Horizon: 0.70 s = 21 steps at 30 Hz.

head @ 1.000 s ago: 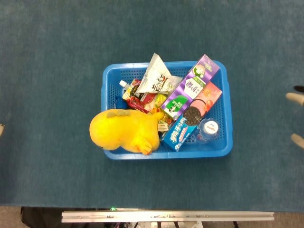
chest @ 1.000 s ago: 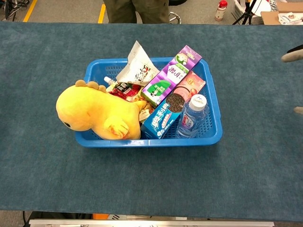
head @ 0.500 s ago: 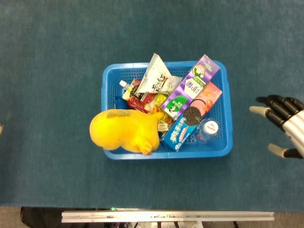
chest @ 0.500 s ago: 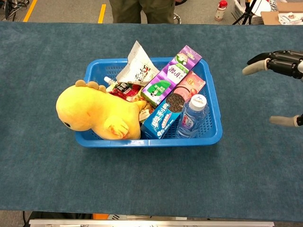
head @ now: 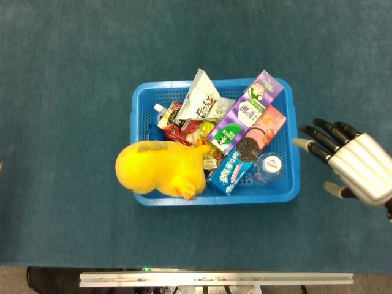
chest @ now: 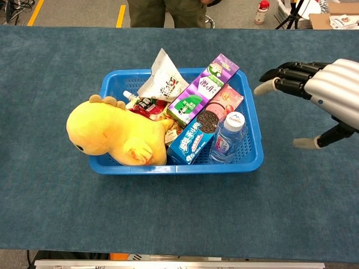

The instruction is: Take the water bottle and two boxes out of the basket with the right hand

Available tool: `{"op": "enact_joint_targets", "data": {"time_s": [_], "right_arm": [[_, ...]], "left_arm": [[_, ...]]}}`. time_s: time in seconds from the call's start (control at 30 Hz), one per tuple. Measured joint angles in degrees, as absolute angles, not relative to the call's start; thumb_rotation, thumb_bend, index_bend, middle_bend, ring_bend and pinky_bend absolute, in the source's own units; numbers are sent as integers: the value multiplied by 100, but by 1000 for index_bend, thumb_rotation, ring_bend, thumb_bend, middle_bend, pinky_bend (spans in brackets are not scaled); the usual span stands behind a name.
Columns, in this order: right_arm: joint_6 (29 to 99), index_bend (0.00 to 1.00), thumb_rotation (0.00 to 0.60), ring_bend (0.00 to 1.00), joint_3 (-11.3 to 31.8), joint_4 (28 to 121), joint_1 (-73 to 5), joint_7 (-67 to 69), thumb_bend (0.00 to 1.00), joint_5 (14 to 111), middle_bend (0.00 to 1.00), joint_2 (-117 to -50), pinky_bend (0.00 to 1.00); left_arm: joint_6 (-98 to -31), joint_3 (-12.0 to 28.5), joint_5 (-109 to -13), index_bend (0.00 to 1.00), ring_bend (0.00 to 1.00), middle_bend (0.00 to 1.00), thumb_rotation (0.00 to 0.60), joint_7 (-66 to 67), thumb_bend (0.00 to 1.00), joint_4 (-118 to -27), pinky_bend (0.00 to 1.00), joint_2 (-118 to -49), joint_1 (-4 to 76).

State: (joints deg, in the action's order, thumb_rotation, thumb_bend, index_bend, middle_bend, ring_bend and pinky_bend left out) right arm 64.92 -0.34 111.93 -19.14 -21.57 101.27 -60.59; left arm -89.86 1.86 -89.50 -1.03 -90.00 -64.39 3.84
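Right hand: silver-backed robot right hand (head: pixel 352 168) (chest: pixel 325 89) with black fingers hangs empty and spread just outside the basket's right wall.
Water bottle: clear plastic water bottle (head: pixel 268 165) (chest: pixel 229 137) with a white cap is the thing nearest the fingertips, upright in the basket's near right corner; probably smooth, slippery and heavy if full, so best gripped around the body below the cap.
Blue box: blue cardboard cookie box (head: pixel 234 168) (chest: pixel 194 138) leans right beside the bottle, on its far side from the hand; likely light and stiff, taken across its narrow faces.
Pink box: pink carton (head: pixel 268 127) (chest: pixel 223 101) lies partly under its neighbours, so it is harder to reach.
Purple box: purple and green carton (head: pixel 246 112) (chest: pixel 202 88) rests on top, tilted over the far rim.
Basket: blue perforated plastic basket (head: pixel 295 147) (chest: pixel 253 120); its right wall stands between hand and bottle, so reaching over looks necessary.
Clutter: yellow plush dinosaur (head: pixel 160 168) (chest: pixel 113 132), white snack bag (head: pixel 202 99) (chest: pixel 161 75) and small packets sit beyond, well away from the hand.
Left hand: not in view.
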Motion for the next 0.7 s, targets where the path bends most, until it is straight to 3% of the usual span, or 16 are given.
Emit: {"op": "enact_joint_targets", "data": {"time_s": [0.7], "right_arm": [[5964, 170, 600, 89, 34, 10867, -2443, -2180, 12, 9856, 117, -6698, 262]], "left_arm": [[-9007, 178, -8928, 271, 43, 98, 600, -139, 202, -9047, 202, -6371, 327]]}}
